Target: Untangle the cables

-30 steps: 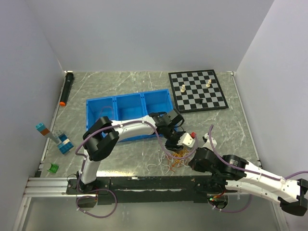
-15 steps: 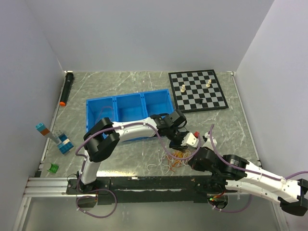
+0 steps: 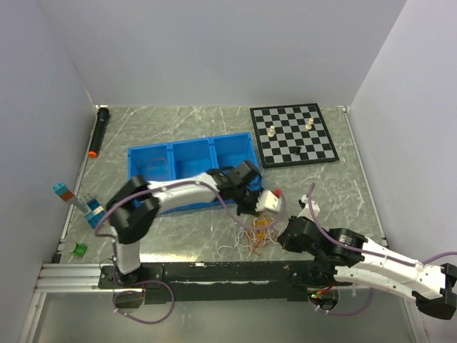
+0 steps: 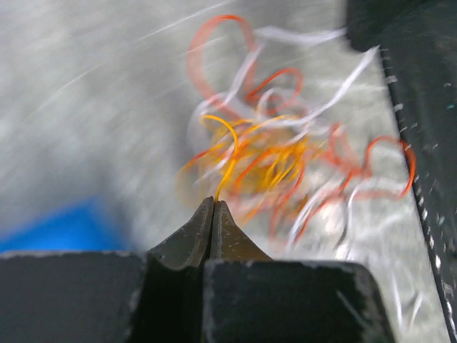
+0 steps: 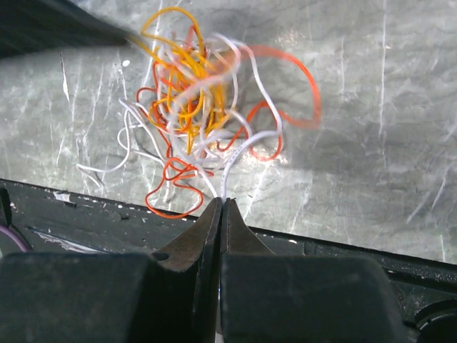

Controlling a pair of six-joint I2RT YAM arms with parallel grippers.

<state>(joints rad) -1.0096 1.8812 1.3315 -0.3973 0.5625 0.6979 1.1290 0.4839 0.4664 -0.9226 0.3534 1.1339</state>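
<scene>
Orange, red and white cables (image 3: 258, 232) in one loose knot on the grey stone-look tabletop, close to the near edge, right of centre, just short of the black rail (image 3: 214, 271). Blue bin (image 3: 131, 168) behind and to the left. Chessboard (image 3: 294, 133) well apart, toward the far right corner.

Left gripper (image 4: 214, 204) pinched fully closed on a single orange strand (image 4: 230, 146), no gap showing between the jaws. Right gripper (image 5: 222, 204) likewise clamped, holding one white strand (image 5: 230, 168) running up into the knot. Both holds at the very fingertips. Left wrist view blurred; finer crossings not readable.

Hazards, as judged from this layout:

- Slip-out. Thin wire held by the tips only; a sharp tug likely to strip either strand free, with a re-grasp needed.
- Whole-clump drag. Orange strand looped through the densest part of the knot; if pulled fast, likely to lift or haul the entire bundle rather than slide out.
- Tightening. Opposed pulls on two strands crossing inside the knot liable to cinch loops down instead of opening them.
- Loss over the near edge. Several red and white loops already lying right at the rail; a pull toward the right arm's base apt to drag them off the tabletop or snag them on the rail.
- Arm crowding. Both wrists close together over one small pile, so little room to spread apart without contact.
</scene>
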